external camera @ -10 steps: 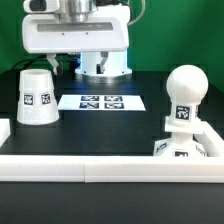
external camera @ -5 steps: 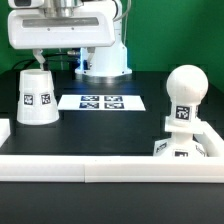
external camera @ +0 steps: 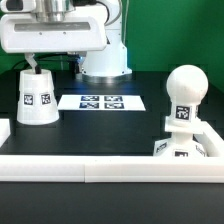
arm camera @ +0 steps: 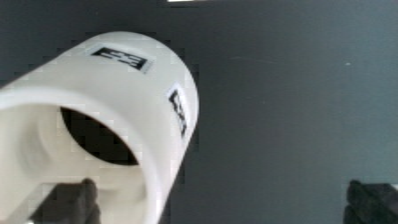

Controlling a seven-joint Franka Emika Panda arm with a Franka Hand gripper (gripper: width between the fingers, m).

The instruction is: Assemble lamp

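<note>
The white tapered shade (external camera: pixel 37 97) stands on the black table at the exterior view's left, with a tag on its side. My gripper (external camera: pixel 55 63) hangs just above it, open and empty. In the wrist view the shade (arm camera: pixel 125 90) fills one side, its hollow opening facing the camera. One fingertip (arm camera: pixel 71 200) is over the shade's rim and the other is over bare table, so the gripper (arm camera: pixel 221 205) is off-centre from the shade. The ball-headed bulb (external camera: pixel 184 95) stands upright on the square base block (external camera: pixel 180 148) at the exterior view's right.
The marker board (external camera: pixel 101 102) lies flat on the table beside the shade. A long white rail (external camera: pixel 110 165) runs across the front. The robot's white pedestal (external camera: pixel 104 62) stands at the back.
My gripper has moved toward the exterior view's left, from above the marker board to over the shade. The lamp parts have not moved.
</note>
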